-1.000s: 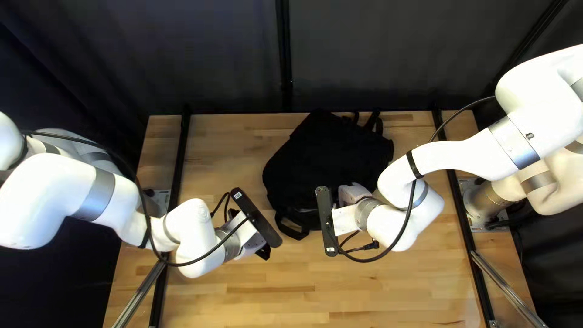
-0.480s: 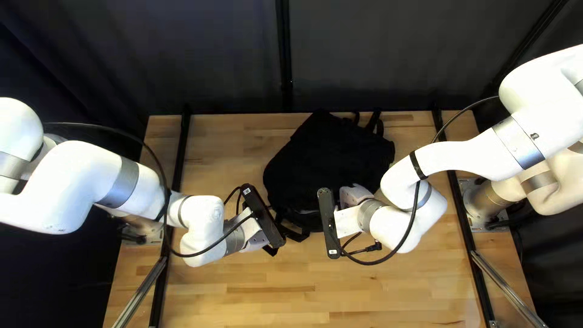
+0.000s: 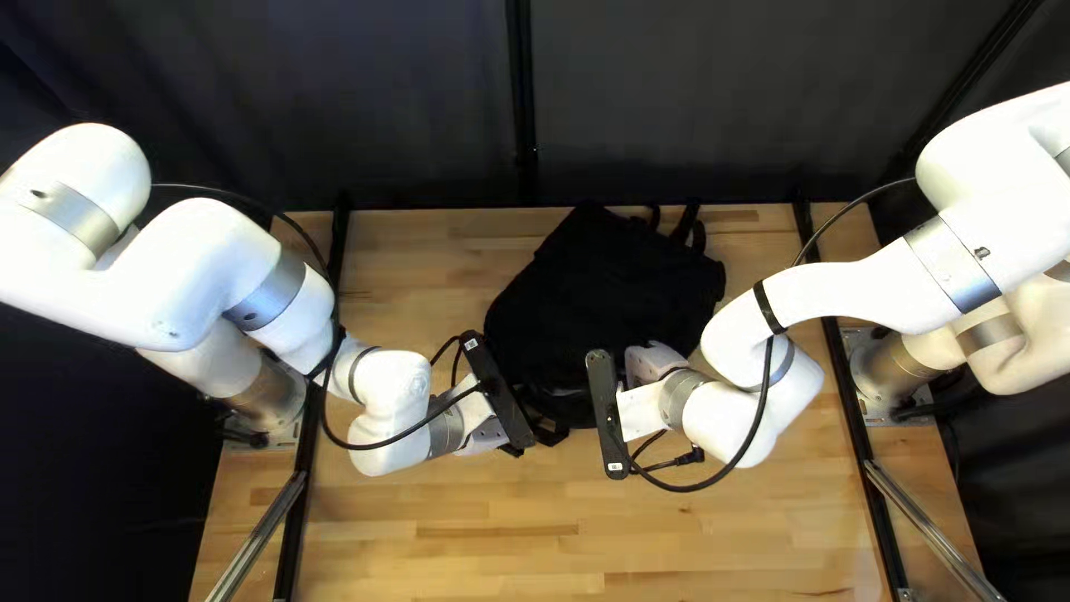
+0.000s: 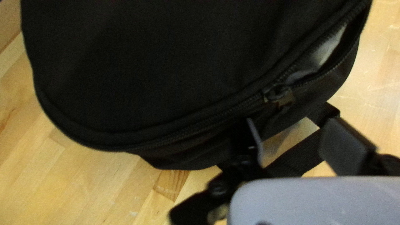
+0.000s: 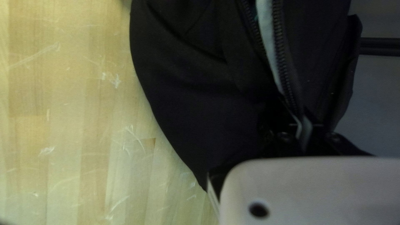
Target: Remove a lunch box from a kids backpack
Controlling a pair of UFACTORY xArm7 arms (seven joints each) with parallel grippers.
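Nearer the backpack on the counter than a moment earlier, the left arm brings its end effector, spread wide, just short of the zipper slider. The right end effector pinches backpack fabric beside the zip. Pale material shows inside; whether it's the lunch box, I cannot tell. Closing short could catch the strap instead; a weak right pinch could let the bag drag.

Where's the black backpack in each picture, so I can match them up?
Top left view: the backpack lies mid-table, toward the far edge.
Left wrist view: ahead of my left pincer.
Right wrist view: ahead of my right pincer, reaching right up to it.
Shared landmark: the wooden table.
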